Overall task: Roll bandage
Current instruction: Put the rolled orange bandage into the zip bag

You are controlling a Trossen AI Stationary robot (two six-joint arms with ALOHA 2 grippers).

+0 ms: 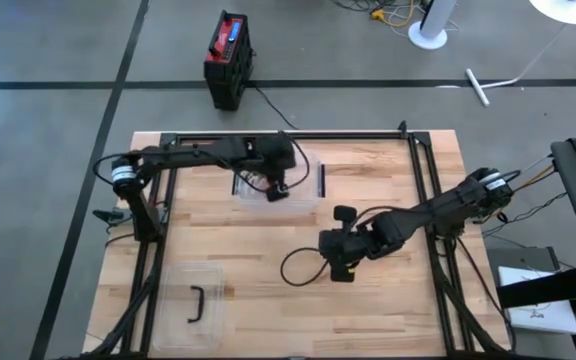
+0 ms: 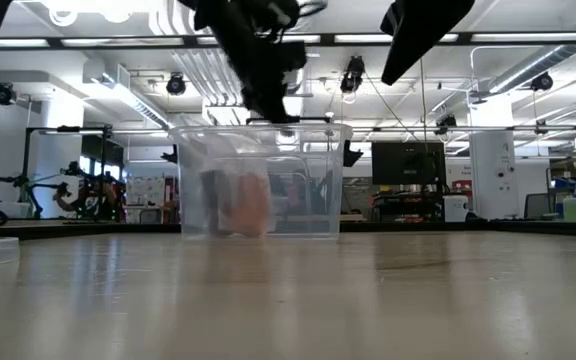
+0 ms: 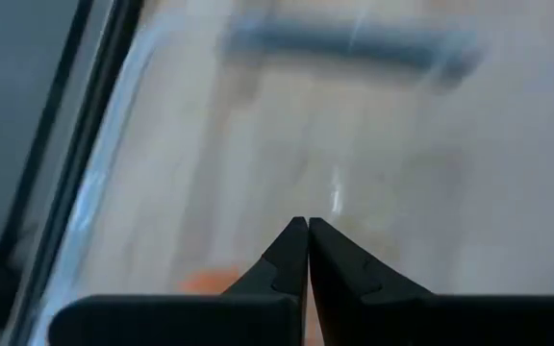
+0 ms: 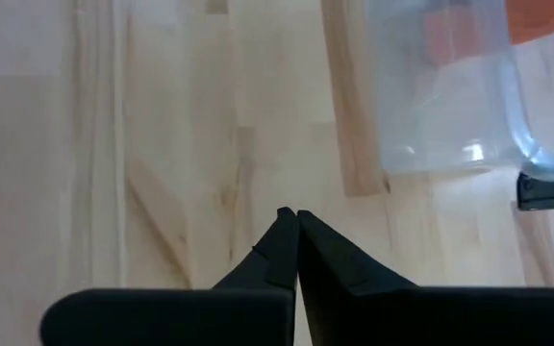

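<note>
High view gives me the whole wooden tabletop [image 1: 368,310]: a clear plastic container [image 1: 278,185] sits toward the far middle, and a second clear piece, a lid with a dark handle [image 1: 196,305], lies flat near the front left corner, well apart from it. My left gripper [image 1: 280,190] hangs over the container, and from the left wrist view its fingers [image 3: 291,252] are pressed together with nothing between them, pointing down at the container's transparent floor. My right gripper [image 1: 340,268] is out over bare wood nearer the middle of the tabletop, clear of the container; the right wrist view shows its fingers [image 4: 287,240] also pressed together and pinching nothing, with the container's rounded corner [image 4: 450,115] ahead of it. From the low view, the container [image 2: 260,180] stands upright on the tabletop and holds a pale orange-tan lump, the bandage [image 2: 246,205], resting on its floor toward one side. A bit of the same orange shows through the wall in the right wrist view [image 4: 546,19]. I cannot tell from any camera which way the bandage points or how its long axis runs; through the plastic it reads only as a soft blob.
</note>
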